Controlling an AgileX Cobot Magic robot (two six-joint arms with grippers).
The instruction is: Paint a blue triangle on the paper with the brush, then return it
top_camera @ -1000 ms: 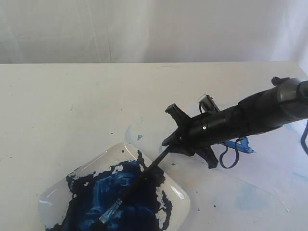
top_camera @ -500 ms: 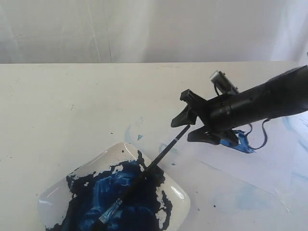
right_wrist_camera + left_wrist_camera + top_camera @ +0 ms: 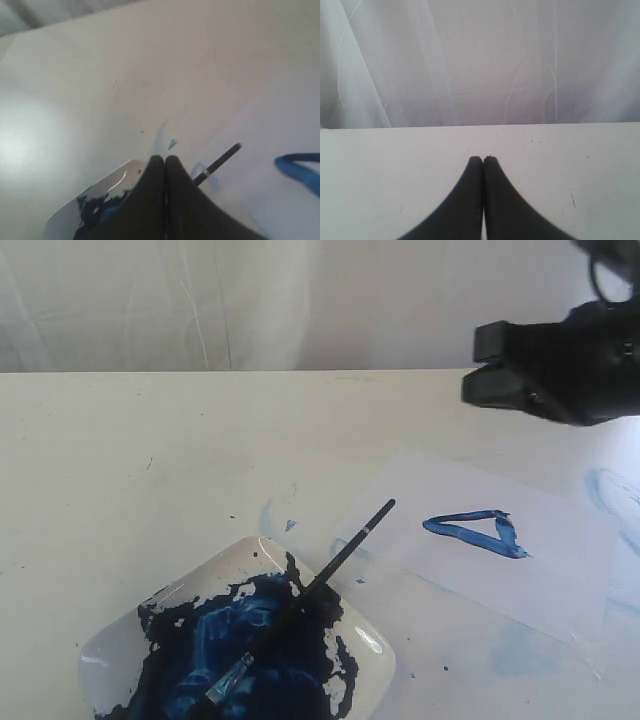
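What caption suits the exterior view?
Brush lies on the paint dish, blue triangle on the paper, right gripper hovers above.

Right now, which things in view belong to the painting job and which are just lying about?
Job: brush, resting in the paint dish; blue triangle; paper; right claw, shut, empty.
Lying about: pale blue smears on the table; white curtain behind.

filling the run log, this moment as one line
step: brush returned | brush: bristles in dish, ungripped | blue triangle: on paper | right gripper: shut, raised | left gripper: shut
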